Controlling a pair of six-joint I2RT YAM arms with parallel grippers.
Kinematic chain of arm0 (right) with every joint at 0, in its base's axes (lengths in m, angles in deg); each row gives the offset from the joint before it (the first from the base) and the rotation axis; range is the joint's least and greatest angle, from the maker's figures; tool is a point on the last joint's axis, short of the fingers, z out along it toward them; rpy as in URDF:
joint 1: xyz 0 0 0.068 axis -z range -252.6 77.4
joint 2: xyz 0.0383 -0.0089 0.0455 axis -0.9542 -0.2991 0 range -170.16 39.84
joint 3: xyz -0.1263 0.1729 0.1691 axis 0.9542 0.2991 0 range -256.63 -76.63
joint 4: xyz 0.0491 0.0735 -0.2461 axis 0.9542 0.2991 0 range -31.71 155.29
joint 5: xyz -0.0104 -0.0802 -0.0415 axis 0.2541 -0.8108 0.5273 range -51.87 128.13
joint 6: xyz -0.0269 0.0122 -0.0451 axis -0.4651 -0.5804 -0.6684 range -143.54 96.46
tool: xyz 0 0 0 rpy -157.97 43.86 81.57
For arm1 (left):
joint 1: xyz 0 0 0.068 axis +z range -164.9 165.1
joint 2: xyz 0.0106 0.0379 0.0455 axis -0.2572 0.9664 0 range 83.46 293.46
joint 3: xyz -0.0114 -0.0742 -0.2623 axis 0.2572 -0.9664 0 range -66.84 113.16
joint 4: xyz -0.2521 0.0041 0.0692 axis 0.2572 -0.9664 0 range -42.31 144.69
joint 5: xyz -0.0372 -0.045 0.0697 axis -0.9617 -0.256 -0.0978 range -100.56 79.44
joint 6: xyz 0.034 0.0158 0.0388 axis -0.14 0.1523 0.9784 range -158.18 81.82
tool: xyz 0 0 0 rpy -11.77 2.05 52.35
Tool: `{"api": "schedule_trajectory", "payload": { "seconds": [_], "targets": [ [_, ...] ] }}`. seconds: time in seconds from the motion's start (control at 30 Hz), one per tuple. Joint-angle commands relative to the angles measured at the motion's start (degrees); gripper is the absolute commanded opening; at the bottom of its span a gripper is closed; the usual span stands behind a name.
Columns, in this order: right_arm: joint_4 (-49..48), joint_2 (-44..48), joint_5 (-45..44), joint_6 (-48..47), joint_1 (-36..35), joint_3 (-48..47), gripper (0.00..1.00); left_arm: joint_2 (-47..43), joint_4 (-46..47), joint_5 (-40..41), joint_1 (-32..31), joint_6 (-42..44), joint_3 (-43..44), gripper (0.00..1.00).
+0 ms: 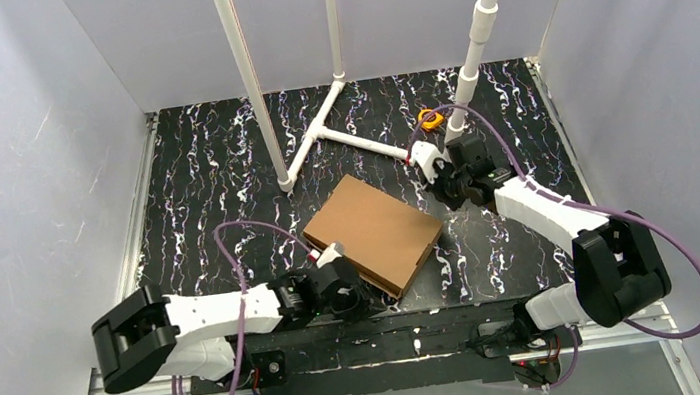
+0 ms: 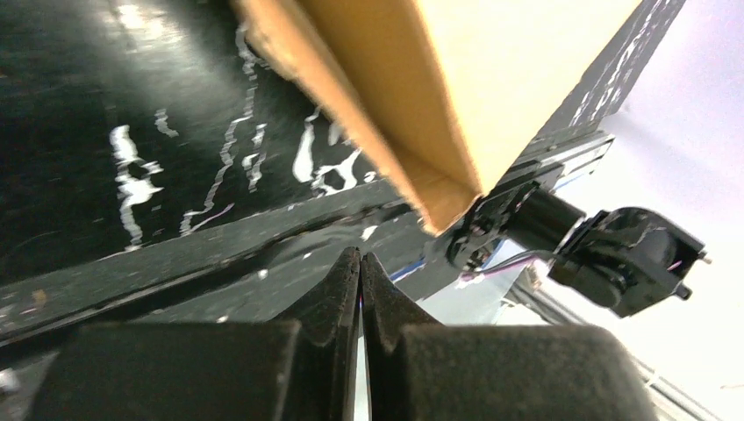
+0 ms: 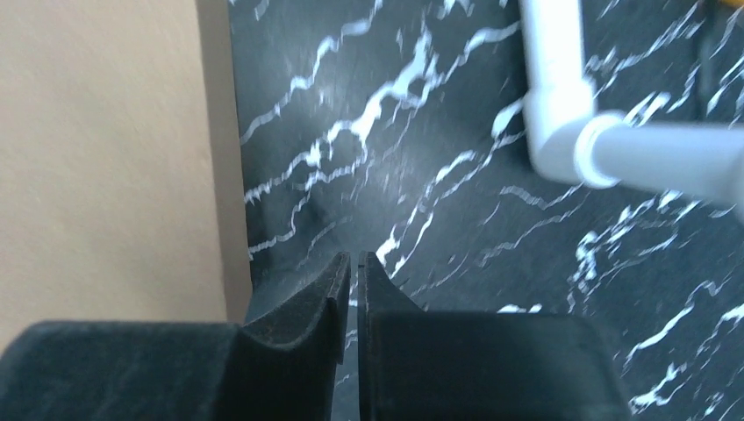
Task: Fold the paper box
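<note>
Now you see the box [image 1: 373, 233] lying closed and flat at centre frame, lid down. The folding looks done, though you can't tell if the tabs are tucked. Left gripper [image 1: 331, 256], by its lower-left edge, is pinched together and empty. Right gripper [image 1: 422, 160], to the box's upper right, is all but closed on nothing.

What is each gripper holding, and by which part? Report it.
Nothing is held. The left gripper is shut and empty near a corner of the box; the right gripper is closed too, beside the box, gripping nothing.
</note>
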Motion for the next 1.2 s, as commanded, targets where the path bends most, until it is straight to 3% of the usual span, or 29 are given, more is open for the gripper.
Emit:
{"api": "schedule_trajectory", "payload": {
  "seconds": [0.0, 0.2, 0.37, 0.57, 0.77, 1.17],
  "targets": [
    [-1.62, 0.58, -6.62, -1.92, 0.48, 3.74, 0.16, 4.55, 0.31, 4.45, -1.11, -5.5, 5.18, 0.0],
    [1.23, -0.96, -0.1, -3.33, 0.3, 4.02, 0.14, 10.27, 1.34, 4.76, -1.12, -11.03, 6.13, 0.0],
    [3.86, -1.51, 5.76, -4.42, -3.14, 4.33, 0.13, 13.05, 1.8, 6.87, 0.4, -9.2, 10.63, 0.0],
    [3.11, -1.57, 4.82, -2.72, -7.5, 4.82, 0.13, 16.91, 1.02, 4.42, 3.68, -6.79, 16.96, 0.0],
    [3.04, -2.84, 4.87, -1.11, -11.23, 4.77, 0.13, 19.19, -0.03, 3.37, 6.14, -10.74, 20.21, 0.0],
    [-0.48, -4.34, -3.48, 4.44, -8.11, 3.7, 0.24, 12.52, -2.64, 3.92, 6.88, -8.8, 17.69, 0.01]
  ]
}}
